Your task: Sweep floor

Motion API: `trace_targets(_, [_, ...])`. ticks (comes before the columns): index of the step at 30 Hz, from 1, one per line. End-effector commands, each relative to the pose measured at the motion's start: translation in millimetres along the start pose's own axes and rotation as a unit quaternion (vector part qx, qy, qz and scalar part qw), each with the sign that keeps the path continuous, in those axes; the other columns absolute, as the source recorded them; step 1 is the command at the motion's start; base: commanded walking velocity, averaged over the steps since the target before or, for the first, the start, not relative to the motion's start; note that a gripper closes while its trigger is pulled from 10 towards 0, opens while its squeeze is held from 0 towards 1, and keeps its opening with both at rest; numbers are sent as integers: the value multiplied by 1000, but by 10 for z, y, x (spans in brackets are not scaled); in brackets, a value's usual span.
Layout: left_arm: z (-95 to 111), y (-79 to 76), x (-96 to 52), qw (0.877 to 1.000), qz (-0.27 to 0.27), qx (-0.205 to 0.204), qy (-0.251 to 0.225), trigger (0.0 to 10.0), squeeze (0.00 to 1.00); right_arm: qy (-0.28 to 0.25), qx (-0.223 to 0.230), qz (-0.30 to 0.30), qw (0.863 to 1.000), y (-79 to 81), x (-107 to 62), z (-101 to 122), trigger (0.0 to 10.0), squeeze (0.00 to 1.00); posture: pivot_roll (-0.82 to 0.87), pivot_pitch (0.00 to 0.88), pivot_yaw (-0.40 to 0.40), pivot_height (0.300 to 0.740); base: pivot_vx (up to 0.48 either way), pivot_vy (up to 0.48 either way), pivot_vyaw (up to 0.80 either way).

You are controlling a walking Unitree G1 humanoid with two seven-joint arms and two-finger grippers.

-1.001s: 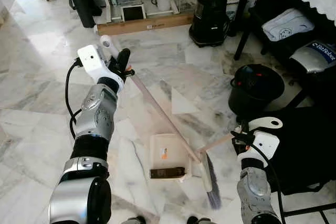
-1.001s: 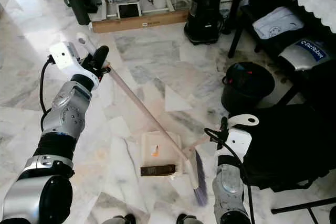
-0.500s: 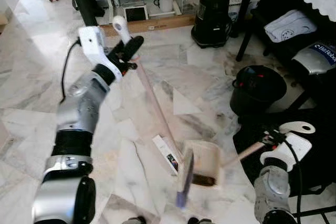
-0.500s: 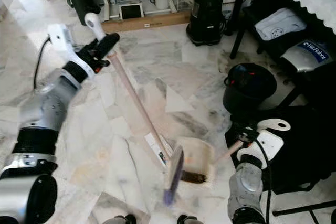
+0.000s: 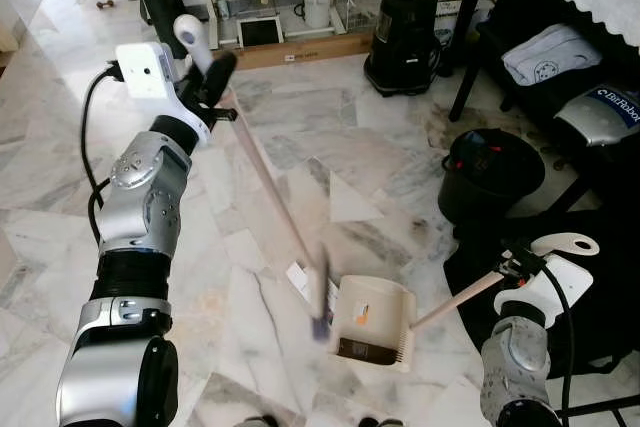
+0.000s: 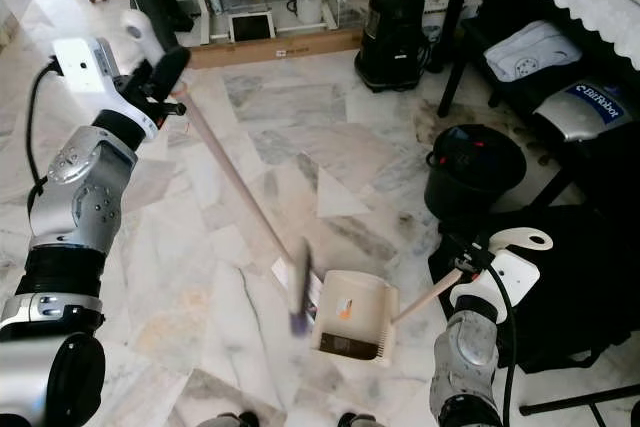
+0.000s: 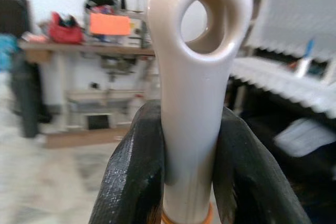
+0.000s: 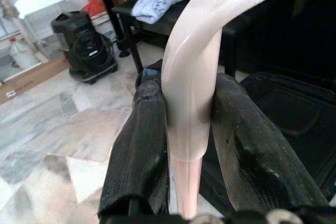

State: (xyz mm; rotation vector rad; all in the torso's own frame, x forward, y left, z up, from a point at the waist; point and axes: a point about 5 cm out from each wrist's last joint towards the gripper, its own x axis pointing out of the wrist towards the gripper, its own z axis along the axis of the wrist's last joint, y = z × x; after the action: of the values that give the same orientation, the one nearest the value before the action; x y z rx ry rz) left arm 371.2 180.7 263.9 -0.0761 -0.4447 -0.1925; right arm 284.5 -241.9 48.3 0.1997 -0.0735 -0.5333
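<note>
Sweeping is being carried out with a long-handled broom [image 5: 270, 187], whose pale stick is running from the far left down to the near middle of the floor [image 5: 330, 157]. Its brush head [image 5: 320, 297] is being blurred by motion, just beside the open mouth of the dustpan [image 5: 375, 322] and to its left. A long, flat white box is lying on the marble right by the brush, so the stroke is judged to be aimed at driving that litter into the pan.

The broom is being held at its very top, where the looped plastic end [image 7: 197, 51] is being clamped between the two black fingers [image 7: 131, 177] of the left gripper [image 5: 205, 77]; such a high hold is likely giving the long reach needed for a swing. The dustpan is being steadied by its own slanted handle [image 5: 455, 299], the curved upper end [image 8: 191, 77] of which is being pinched firmly by the right gripper [image 5: 520, 265], low on the near right. The pan is thus being kept tilted with its lip on the floor, facing the brush.

Farther off, a black bucket [image 5: 490, 172] is standing to the right, well apart from the work, and a black vacuum cleaner [image 5: 400, 32] is standing against the far shelving.
</note>
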Motion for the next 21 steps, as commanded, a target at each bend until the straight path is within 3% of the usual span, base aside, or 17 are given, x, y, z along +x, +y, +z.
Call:
trace_targets(1, [-4, 44, -33, 999, 12, 45, -6, 10000, 0, -21, 18, -7, 1000, 10, 54, 95, 10000, 0, 87, 88, 15, 740, 0, 0, 0])
trace_targets(3, [-38, 45, -64, 998, 17, 65, -7, 10000, 0, -24, 21, -7, 999, 3, 65, 111, 10000, 0, 88, 86, 12, 740, 0, 0, 0])
trace_targets(4, [-129, 30, -128, 994, 19, 111, -6, 10000, 0, -31, 25, -7, 999, 1, 85, 146, 10000, 0, 82, 80, 5, 740, 0, 0, 0])
trace_targets(12, [-401, -38, -270, 994, 34, 105, 13, 10000, 0, -65, 35, 12, 997, 70, 152, 304, 10000, 0, 75, 61, -9, 740, 0, 0, 0])
trace_targets(14, [-594, -90, -386, 994, 39, 100, 32, 10000, 0, -77, 36, 18, 996, 103, 187, 373, 10000, 0, 59, 28, -18, 740, 0, 0, 0])
trace_targets(21, [-791, -144, -515, 993, 41, 96, 50, 10000, 0, -102, 32, 39, 994, 161, 199, 484, 10000, 0, 43, 0, -26, 740, 0, 0, 0])
